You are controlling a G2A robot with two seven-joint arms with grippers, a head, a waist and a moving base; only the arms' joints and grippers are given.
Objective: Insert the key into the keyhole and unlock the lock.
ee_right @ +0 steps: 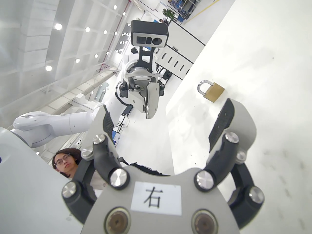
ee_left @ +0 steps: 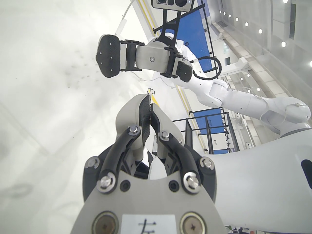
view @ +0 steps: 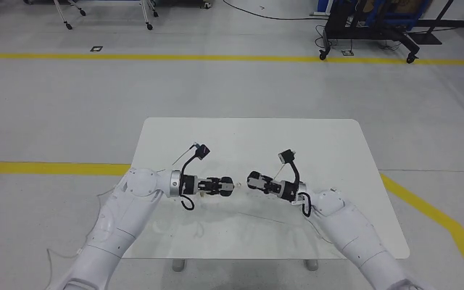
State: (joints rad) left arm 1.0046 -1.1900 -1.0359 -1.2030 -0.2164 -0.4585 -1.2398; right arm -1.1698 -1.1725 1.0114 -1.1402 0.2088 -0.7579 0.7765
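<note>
A brass padlock [ee_right: 212, 91] with a silver shackle lies flat on the white table [ee_right: 258, 49]. My right gripper [ee_right: 167, 105] hovers well above the table, to the right of the padlock, open, nothing between its black pads. Facing it, my left gripper [ee_right: 147, 109] is shut on a small silver key [ee_right: 147, 108], whose thin edge pokes out of the pinched fingertips [ee_left: 146, 103]. In the top view the left gripper [view: 228, 186] and right gripper [view: 254, 179] meet tip to tip over the middle of the table [view: 326, 145], a small gap between them.
The tabletop around the two arms is bare white, with wide free room toward the far edge and both sides. Beyond it are grey floor with yellow lines and a dark wheeled rack [view: 377, 29] far off.
</note>
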